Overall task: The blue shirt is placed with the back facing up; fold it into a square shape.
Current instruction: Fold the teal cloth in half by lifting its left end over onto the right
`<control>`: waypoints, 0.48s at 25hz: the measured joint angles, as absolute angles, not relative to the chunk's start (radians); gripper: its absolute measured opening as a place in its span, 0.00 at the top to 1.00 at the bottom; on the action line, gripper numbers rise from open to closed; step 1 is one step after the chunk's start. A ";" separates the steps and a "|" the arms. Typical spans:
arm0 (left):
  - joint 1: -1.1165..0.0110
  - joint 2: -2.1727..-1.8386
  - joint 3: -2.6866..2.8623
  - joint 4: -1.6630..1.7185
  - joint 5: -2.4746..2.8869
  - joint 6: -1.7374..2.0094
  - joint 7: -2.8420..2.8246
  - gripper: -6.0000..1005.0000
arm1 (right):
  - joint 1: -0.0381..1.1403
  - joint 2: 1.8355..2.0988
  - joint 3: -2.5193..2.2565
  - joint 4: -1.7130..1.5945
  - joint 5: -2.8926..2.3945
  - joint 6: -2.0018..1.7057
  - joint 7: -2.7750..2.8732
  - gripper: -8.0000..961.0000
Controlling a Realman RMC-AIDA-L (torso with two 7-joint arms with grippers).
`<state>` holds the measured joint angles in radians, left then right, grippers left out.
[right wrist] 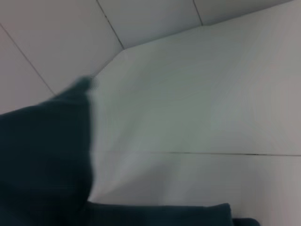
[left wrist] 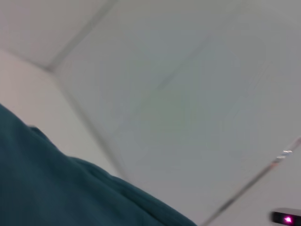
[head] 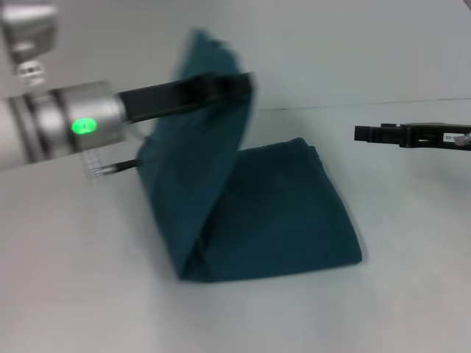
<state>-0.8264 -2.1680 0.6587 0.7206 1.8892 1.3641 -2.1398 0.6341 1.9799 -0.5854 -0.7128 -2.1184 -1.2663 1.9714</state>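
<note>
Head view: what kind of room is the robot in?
Probably a lab or test room. There's a plain white table, bare pale walls, and nothing on the table but the blue shirt, lifted by the left claw. The right claw waits nearby.

Left arm reached in from the frame's left edge, wrist ring lit green, left pincer [head: 239,83] raised upper centre, clamped on blue shirt [head: 280,213] cloth. Right pincer [head: 362,133] hovered at right edge, level, holding nothing.
</note>
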 joint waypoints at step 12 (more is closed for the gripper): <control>-1.010 -2.176 0.792 0.123 1.434 1.051 -1.743 0.97 | 0.621 1.941 -0.594 -0.713 -2.126 -1.311 1.912 0.13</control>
<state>-1.0097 -2.1763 0.7918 0.1227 1.4343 1.0507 -1.7429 0.6210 1.9407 -0.5941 -0.7134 -2.1259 -1.3114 1.9123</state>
